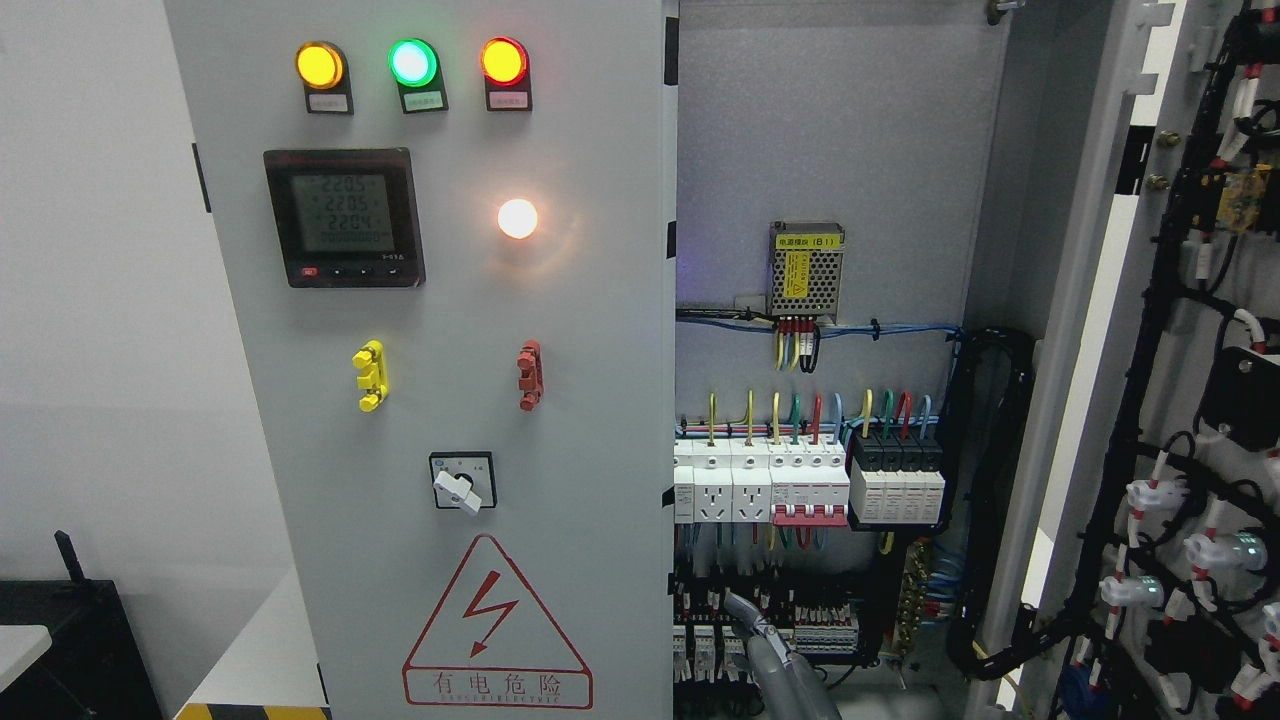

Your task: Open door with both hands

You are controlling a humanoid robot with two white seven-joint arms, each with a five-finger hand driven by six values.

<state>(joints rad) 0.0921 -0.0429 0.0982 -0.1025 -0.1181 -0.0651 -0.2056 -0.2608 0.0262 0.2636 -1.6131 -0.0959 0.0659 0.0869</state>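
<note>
Standing open (right side), perhaps fully: door (1160,400)

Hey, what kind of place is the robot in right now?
Probably an electrical room or training lab: a power cabinet with indicator lights, a digital meter, and breakers behind the open door.

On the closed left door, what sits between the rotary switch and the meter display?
In the head view, between the rotary switch and the meter display lies mostly bare grey door; the yellow handle sits in that band, slightly left.
</note>
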